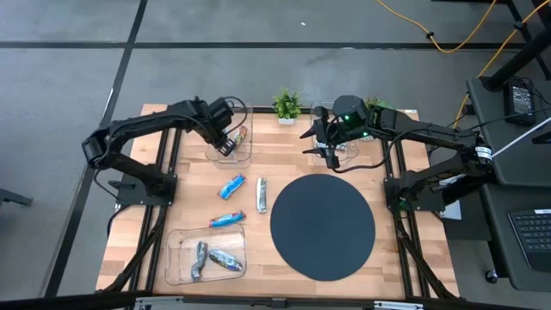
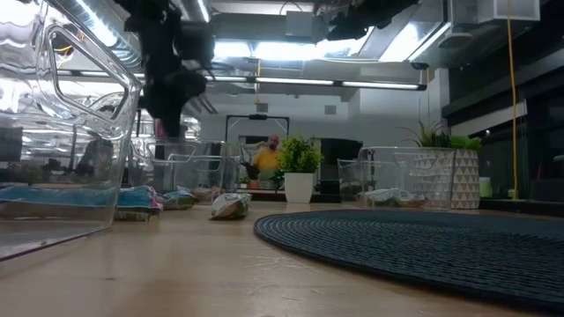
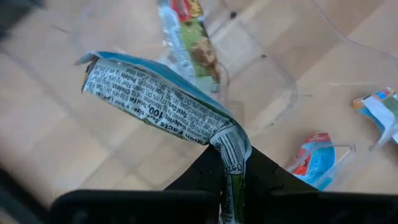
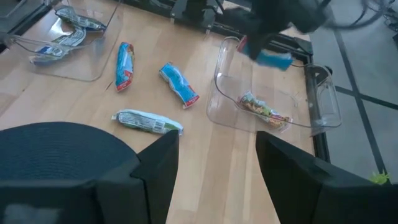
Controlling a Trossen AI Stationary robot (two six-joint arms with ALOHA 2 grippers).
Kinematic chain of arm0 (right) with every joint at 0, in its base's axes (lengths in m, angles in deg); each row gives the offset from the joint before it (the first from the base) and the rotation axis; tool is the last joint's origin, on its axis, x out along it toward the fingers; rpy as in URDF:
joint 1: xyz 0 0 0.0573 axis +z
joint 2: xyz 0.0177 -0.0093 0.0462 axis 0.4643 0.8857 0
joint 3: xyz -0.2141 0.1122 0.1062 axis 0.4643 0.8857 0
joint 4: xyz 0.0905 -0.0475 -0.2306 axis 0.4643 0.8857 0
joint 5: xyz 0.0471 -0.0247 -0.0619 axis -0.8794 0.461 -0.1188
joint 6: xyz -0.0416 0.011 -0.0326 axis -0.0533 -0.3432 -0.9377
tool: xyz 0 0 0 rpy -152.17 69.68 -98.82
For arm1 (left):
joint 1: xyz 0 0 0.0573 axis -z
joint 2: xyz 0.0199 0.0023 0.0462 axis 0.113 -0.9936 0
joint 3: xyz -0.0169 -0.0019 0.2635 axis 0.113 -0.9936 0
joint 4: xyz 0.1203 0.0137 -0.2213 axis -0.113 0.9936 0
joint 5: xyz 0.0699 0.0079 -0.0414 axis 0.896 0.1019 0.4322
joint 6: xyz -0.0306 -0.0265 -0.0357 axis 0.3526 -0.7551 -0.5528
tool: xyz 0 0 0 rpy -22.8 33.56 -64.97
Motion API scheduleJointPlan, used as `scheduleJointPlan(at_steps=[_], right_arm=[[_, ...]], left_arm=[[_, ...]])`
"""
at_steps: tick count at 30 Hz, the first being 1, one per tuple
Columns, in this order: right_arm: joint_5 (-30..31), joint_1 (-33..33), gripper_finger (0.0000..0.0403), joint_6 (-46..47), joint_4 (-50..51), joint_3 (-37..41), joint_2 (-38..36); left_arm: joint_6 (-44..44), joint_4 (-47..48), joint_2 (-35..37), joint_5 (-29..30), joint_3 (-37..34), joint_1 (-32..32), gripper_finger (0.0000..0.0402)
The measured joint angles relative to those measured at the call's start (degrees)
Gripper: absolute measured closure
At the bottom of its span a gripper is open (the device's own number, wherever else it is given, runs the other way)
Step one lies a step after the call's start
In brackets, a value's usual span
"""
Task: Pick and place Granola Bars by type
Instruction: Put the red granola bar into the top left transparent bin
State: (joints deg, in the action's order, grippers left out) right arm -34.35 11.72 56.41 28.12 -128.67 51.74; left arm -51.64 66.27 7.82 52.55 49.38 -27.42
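Note:
My left gripper [image 1: 225, 138] hangs over the far-left clear tray [image 1: 245, 155], shut on a blue bar [image 3: 155, 99] whose printed silver back faces the wrist camera. A red-and-green bar [image 4: 264, 109] lies in that tray. On the wood lie two blue bars [image 1: 231, 185] [image 1: 226, 220] and a silver-white bar [image 1: 261, 194]. Two more bars [image 1: 200, 258] [image 1: 225, 260] rest in the near-left tray [image 1: 176, 258]. My right gripper [image 4: 217, 180] is open and holds nothing. It hovers near the far edge, just beyond the dark round mat. My left gripper pinches the blue bar by its crimped end seal [image 3: 231, 152] between the two fingers. The bar is lifted clear and juts out beyond the fingertips, above the far-left tray. How far back the seal reaches between the fingers does not show.
A dark round mat [image 1: 323, 226] fills the right half of the table. Another clear tray [image 1: 362, 153] sits by my right gripper. Potted plants [image 1: 287, 105] stand along the far edge. Bare wood lies between the trays. A person [image 2: 264, 158] shows far behind the table.

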Motion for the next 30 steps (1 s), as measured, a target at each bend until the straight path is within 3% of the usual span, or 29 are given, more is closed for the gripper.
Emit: scheduleJointPlan(at_steps=[16, 30], right_arm=[[0.0, 0.0, 0.0186, -0.4, -0.4, 0.0, 0.0], [0.0, 0.0, 0.0186, 0.0, -0.4, 0.0, 0.0]], left_arm=[[0.9, -7.8, -2.3, -2.5, -3.4, 0.0, 0.0376], [0.9, -7.4, -1.8, -2.9, -3.4, 0.0, 0.0296]])
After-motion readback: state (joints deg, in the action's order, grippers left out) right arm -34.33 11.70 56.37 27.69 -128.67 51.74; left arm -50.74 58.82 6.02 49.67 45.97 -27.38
